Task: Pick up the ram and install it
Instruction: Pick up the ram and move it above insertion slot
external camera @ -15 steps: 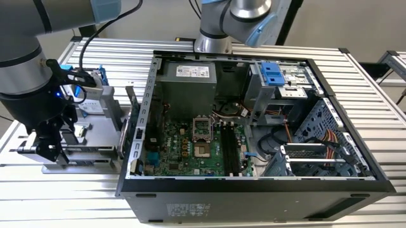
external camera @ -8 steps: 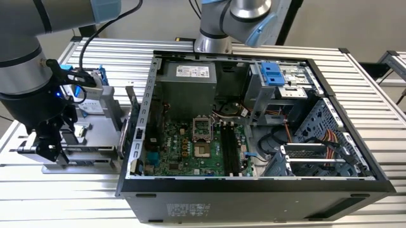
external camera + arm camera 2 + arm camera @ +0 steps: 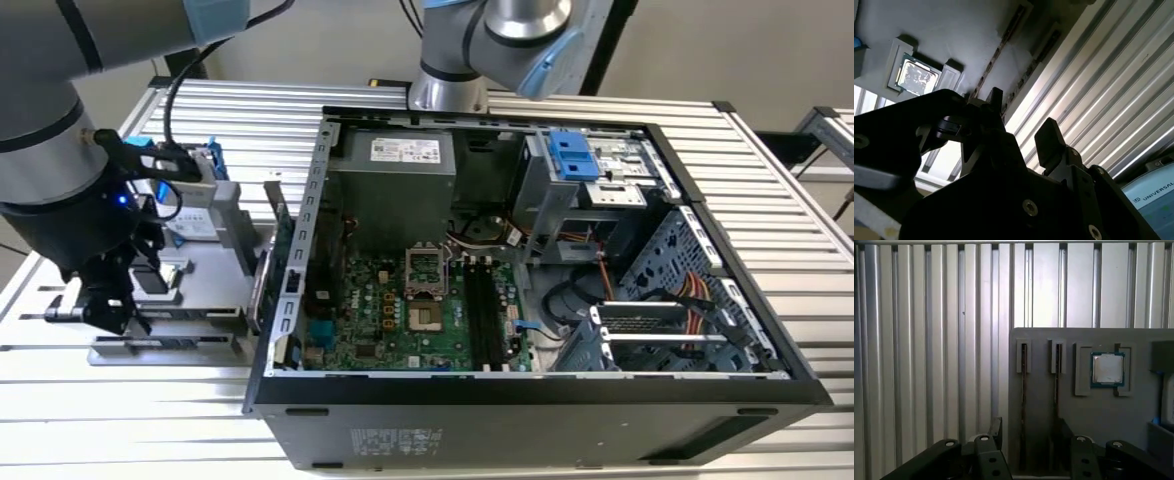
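The ram [image 3: 1023, 390] stood on edge in a slot of its grey holder [image 3: 1094, 415], likely kept upright for easy pinching. In the exterior view the holder sat at the computer case's [image 3: 534, 400] nine o'clock. The tool [image 3: 1030, 432] hung over it, released and empty.

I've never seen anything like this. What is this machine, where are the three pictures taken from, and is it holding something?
It is a robot arm with a two-fingered claw. The exterior view looks from off the arm at a slatted metal table with an open computer case. Both wrist views come from cameras riding on the arm, looking past the claw. Before it lies a grey tray holding a square processor chip and the ram, a thin dark stick standing on edge in a slot. The claw is open and holds nothing.
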Controlling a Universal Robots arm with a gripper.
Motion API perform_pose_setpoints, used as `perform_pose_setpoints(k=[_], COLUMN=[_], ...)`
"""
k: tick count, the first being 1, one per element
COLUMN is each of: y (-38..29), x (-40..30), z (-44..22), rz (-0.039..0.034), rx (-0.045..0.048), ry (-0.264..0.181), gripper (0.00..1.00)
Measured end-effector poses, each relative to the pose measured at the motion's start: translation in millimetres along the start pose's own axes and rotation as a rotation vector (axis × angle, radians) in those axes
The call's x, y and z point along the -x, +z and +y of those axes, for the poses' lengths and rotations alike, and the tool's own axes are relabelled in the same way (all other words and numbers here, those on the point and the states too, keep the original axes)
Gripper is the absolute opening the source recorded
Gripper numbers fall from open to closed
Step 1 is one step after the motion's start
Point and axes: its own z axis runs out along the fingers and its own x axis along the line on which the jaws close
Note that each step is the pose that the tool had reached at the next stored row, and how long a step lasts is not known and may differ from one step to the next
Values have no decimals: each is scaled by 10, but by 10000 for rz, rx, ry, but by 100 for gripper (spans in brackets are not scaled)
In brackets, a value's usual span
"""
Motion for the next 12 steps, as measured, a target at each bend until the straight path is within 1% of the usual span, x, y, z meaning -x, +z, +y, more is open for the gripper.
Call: perform_pose_setpoints(k=[1, 2, 4, 6, 12], y=[1, 3, 9, 17, 78], x=[-15, -33, -78, -105, -108], z=[0, 0, 0, -1, -2], rz=[-86, -136, -189, -201, -204], rx=[1, 1, 0, 3, 2], ry=[-1, 0, 5, 8, 9], gripper=[100, 100, 100, 100, 100])
